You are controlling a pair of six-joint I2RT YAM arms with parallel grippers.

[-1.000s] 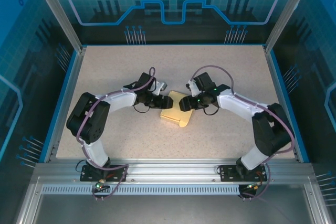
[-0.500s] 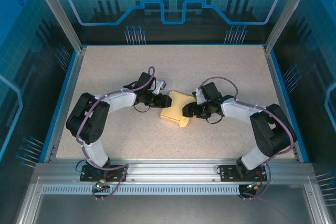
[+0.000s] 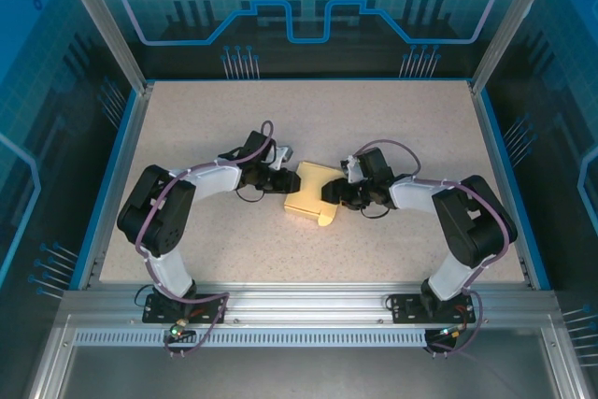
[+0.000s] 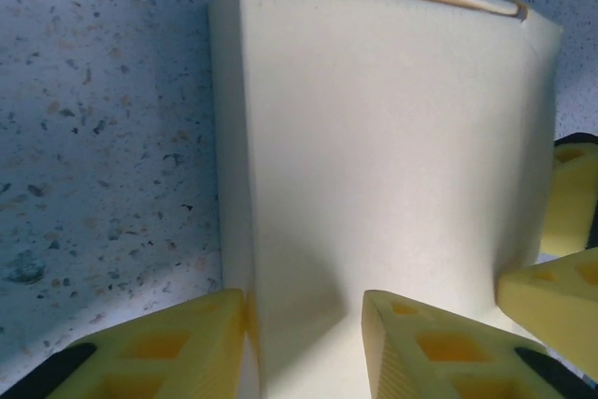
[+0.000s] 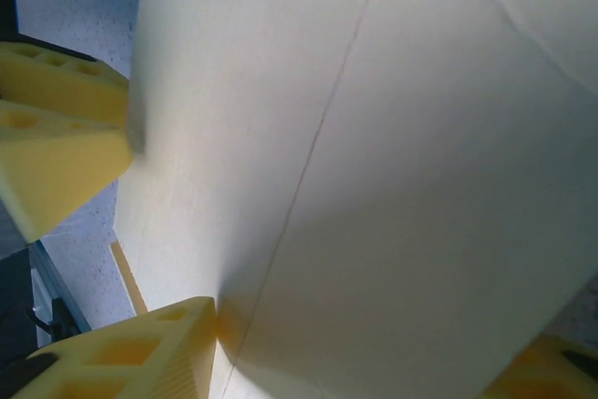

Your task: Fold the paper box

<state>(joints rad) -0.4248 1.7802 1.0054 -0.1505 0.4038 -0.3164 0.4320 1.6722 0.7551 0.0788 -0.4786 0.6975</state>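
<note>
The paper box [image 3: 313, 195] lies near the middle of the table [image 3: 392, 128], a little turned, between the two arms. It is made of thin, pale yellow cardboard with a plain smooth surface. From above, a small tab sticks out at its near edge. The left gripper [image 3: 288, 181] meets the box on its left side and the right gripper [image 3: 333, 192] meets it on its right side. In the left wrist view the box has a sharp folded edge with a narrow side wall, and a darker tan edge runs along its far end. The yellow fingers [image 4: 159, 352] there stand on both sides of this folded edge, one touching the wall. In the right wrist view a thin crease runs across the cardboard, which lies between that gripper's fingers. For both grippers I cannot tell whether they really clamp the box or only touch it.
</note>
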